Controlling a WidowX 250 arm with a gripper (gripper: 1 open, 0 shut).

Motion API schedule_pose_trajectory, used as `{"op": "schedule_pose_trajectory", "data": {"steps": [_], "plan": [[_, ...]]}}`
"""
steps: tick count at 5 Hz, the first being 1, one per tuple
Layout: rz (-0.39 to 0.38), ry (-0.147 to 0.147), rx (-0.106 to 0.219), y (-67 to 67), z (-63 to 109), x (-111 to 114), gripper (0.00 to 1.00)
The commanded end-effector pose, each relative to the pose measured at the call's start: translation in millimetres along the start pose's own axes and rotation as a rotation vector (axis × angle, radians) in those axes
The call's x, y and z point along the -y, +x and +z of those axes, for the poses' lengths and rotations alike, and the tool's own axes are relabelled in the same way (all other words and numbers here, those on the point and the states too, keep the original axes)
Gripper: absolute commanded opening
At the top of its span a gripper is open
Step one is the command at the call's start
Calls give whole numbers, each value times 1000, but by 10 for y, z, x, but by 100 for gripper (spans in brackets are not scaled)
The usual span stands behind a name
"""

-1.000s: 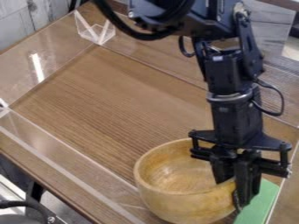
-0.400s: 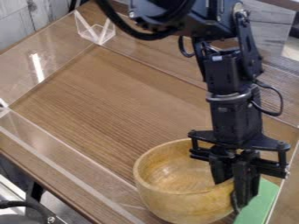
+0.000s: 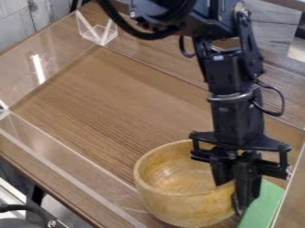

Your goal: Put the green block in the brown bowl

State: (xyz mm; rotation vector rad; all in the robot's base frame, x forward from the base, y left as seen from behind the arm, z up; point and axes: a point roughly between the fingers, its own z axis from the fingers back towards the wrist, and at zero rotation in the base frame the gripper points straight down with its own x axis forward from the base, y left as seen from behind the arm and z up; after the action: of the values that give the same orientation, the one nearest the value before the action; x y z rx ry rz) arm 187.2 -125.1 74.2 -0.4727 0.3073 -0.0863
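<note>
The arm and the bowl (image 3: 179, 191) have both shifted slightly to the left since a moment ago, while the green block (image 3: 261, 210) lies where it was. The claw (image 3: 242, 198) is closed and seems clamped on the bowl's right rim, its dark fingers down at the wood there. The arm (image 3: 233, 89) comes in from the far side and stands upright over the right of the table, hiding part of the bowl's right edge and crowding the far end of the block. Black cables (image 3: 276, 100) loop out beside it. At the far left sits a small clear frame (image 3: 98, 28), well apart from the bowl, and dark gear (image 3: 21, 212) pokes in at the near left corner. The table (image 3: 107, 98) is brown with fine straight grain, edged on the left by a shiny see-through strip; beyond the far right edge is a greyish, streaked surface (image 3: 276, 31). The bowl is open upward, round, with no long axis. The block is at the near right, just beside the bowl and outside it, lying flat, partly cut off from sight; what shows of it runs from near left to far right.
</note>
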Motion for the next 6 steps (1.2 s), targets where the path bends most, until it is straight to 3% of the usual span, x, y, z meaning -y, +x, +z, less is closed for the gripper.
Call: {"op": "schedule_pose_trajectory", "data": {"steps": [1,6], "plan": [[5,6,-18,2,-17,-102,0],[16,-2,-80,-84,-31,-171,0]]}}
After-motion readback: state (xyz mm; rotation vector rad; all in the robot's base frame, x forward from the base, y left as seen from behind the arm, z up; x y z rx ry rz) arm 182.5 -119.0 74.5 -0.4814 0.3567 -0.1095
